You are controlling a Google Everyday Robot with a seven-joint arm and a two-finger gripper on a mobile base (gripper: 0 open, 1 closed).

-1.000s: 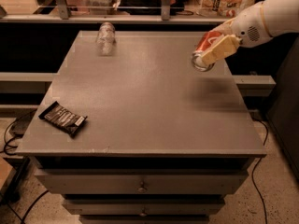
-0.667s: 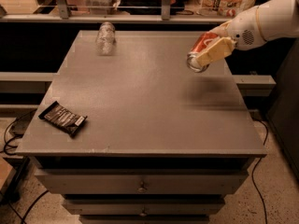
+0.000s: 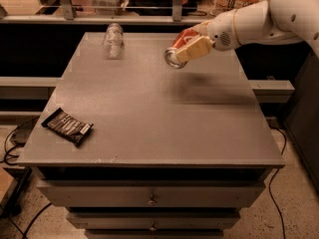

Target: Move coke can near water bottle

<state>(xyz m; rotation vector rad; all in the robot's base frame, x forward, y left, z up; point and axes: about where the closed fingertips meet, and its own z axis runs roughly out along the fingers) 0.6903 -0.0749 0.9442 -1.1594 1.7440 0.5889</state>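
Observation:
The coke can [image 3: 178,48] is red-orange with a silver end facing me. It is held tilted on its side, above the far middle of the grey table [image 3: 149,108]. My gripper [image 3: 189,45] is shut on the can, its pale fingers [image 3: 195,49] clamped around the can's body, with the white arm reaching in from the upper right. The water bottle [image 3: 113,40] is clear and crinkled. It stands upright on the table near the far left edge, well to the left of the can.
A dark flat snack wrapper [image 3: 68,126] lies near the table's front left corner. Drawers [image 3: 149,199] sit below the table front. A railing and shelves with goods run behind the table. Cables lie on the floor at left and right.
My gripper has carried the coke can leftward above the table, from near the far right edge toward the far middle, closer to the water bottle. Bottle and wrapper have not moved.

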